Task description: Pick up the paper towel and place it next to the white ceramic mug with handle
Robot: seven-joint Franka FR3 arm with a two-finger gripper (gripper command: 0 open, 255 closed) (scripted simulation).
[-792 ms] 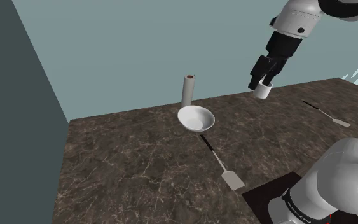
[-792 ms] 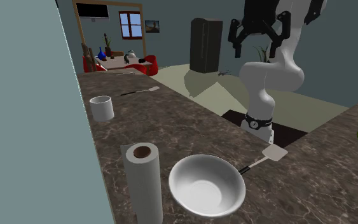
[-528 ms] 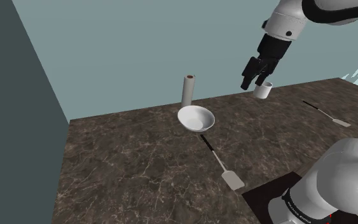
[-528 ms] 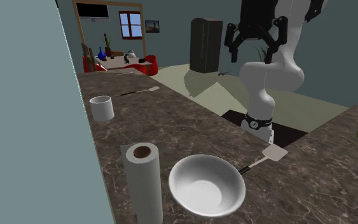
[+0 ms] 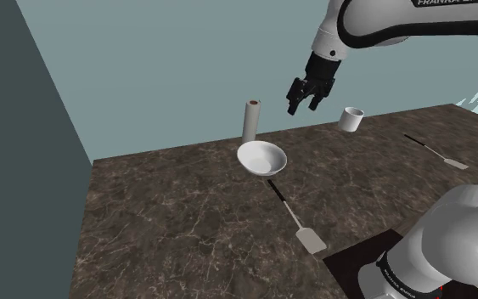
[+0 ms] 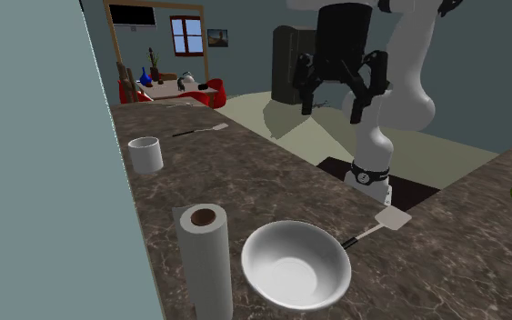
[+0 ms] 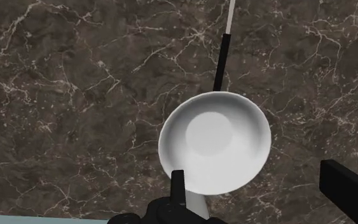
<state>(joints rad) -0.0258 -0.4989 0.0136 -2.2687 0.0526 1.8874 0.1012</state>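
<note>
The paper towel (image 5: 250, 121) is a white upright roll (image 6: 205, 259) by the wall at the counter's back edge, touching nothing but the counter. The white mug (image 5: 351, 119) stands further along that edge (image 6: 145, 154). My gripper (image 5: 304, 100) hangs open and empty in the air between the roll and the mug, well above the counter (image 6: 334, 100). In the wrist view its fingers (image 7: 177, 184) stand wide apart over a white bowl (image 7: 214, 141), with the gripper (image 7: 263, 191) holding nothing.
The white bowl (image 5: 261, 158) sits right in front of the roll (image 6: 295, 264). A black-handled spatula (image 5: 296, 219) lies beyond it toward the stand (image 6: 386, 221). A second spatula (image 5: 436, 153) lies past the mug (image 6: 201, 131). The blue-grey wall (image 5: 186, 68) runs close behind the roll.
The gripper has swung from above the mug toward the shoulder view's left, now hanging between mug and roll above the bowl. It stays open. Nothing on the counter moved.
</note>
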